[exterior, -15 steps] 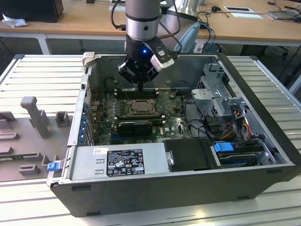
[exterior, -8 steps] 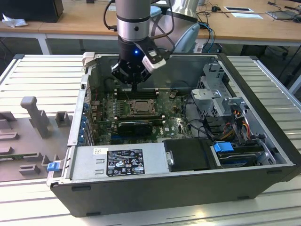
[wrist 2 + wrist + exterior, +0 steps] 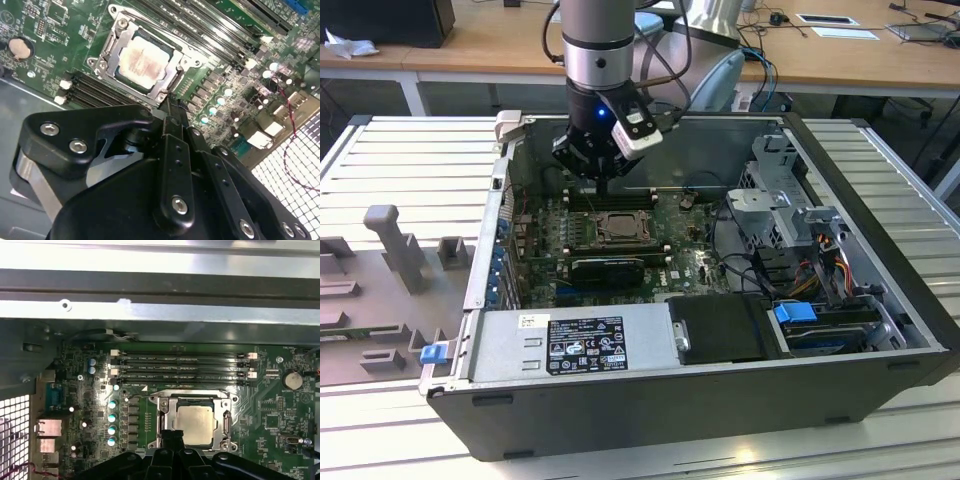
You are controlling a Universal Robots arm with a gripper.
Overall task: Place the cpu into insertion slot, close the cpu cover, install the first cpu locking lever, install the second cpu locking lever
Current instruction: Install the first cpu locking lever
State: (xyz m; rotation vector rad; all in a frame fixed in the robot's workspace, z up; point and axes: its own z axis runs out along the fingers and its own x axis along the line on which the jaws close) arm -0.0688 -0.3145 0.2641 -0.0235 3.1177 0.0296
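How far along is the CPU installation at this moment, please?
Done: the cpu sits in the insertion slot, with the cpu cover lying flat over it. In hand: the gripper, shut and empty, points at the slot's edge. Left: the locking levers; I cannot tell whether either is latched.

case wall [image 3: 150, 290] and memory slots [image 3: 182, 367] crowd the cpu cover [image 3: 168, 416].
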